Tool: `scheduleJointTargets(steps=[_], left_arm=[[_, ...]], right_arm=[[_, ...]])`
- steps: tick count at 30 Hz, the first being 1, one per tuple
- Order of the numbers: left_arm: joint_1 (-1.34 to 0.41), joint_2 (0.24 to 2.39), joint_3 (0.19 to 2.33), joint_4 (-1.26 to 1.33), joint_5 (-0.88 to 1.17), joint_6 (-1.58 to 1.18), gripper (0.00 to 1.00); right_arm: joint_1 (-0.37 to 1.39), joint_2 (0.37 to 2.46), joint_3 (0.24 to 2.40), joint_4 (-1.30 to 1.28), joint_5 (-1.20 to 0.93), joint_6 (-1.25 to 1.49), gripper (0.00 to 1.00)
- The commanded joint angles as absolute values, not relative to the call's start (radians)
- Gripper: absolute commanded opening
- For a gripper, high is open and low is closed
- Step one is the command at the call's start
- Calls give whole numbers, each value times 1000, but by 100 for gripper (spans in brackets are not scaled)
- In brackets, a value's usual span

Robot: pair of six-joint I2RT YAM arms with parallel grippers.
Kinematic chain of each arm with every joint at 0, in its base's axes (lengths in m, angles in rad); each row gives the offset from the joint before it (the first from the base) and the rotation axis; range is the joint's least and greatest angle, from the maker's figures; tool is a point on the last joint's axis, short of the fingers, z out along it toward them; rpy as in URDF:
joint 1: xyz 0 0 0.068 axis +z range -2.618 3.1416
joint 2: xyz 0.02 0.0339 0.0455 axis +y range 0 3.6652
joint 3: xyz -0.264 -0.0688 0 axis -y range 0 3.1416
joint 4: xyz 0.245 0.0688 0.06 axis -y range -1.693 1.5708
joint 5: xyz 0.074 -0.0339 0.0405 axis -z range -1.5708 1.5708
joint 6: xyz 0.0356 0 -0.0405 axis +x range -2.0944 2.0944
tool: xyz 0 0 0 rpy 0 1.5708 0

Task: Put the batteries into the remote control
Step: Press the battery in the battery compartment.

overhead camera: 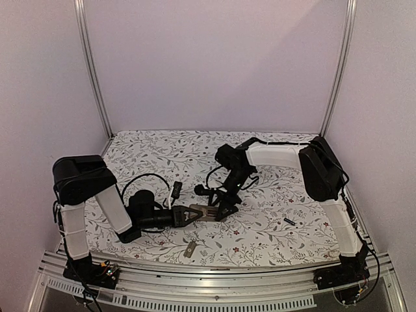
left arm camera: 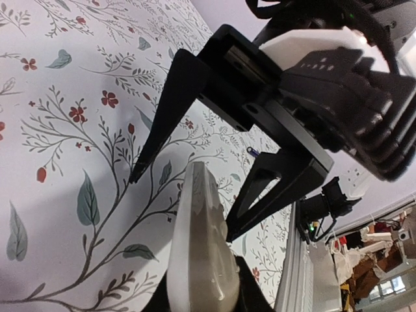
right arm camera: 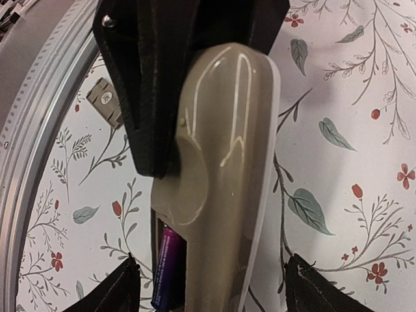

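My left gripper (overhead camera: pixel 195 214) is shut on the remote control (overhead camera: pixel 207 213) and holds it just above the table, grey-tan underside (right arm camera: pixel 227 162) facing the right wrist camera. One battery (right arm camera: pixel 166 266), purple and dark, sits in the remote's open compartment. My right gripper (right arm camera: pixel 218 289) is open, and its fingertips (right arm camera: pixel 123 286) straddle the remote's free end without touching it. In the left wrist view the remote (left arm camera: pixel 201 247) stands edge-on between the right gripper's black fingers (left arm camera: pixel 159 123). Another battery (overhead camera: pixel 289 222) lies on the table to the right.
A small grey-tan cover piece (overhead camera: pixel 189 249) lies near the table's front edge, also visible in the right wrist view as the cover (right arm camera: pixel 107 101). The aluminium front rail (overhead camera: pixel 208 273) runs along the near edge. Frame posts (overhead camera: pixel 91 65) stand at the back corners.
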State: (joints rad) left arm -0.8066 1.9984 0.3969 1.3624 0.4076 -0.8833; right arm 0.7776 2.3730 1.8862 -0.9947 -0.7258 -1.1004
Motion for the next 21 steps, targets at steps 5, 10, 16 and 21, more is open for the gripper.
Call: scheduleJointTargets(steps=[5,10,16,21], left_arm=[[-809,1986,411,1456,412,-854,0],[-813,1983,413,1448,412,-849,0],[-813,1980,414,1442,407,-848,0],[-813,1980,416,1441,408,-847,0]], right_arm=[[764,2369,1919,-1047,-740,-1126,75],[765,2361,1919,-1041,-748,-1111,67],[765,2362,1921,-1034,-750,-1102,58],[765,2361,1921,-1036,-754,-1101,47]])
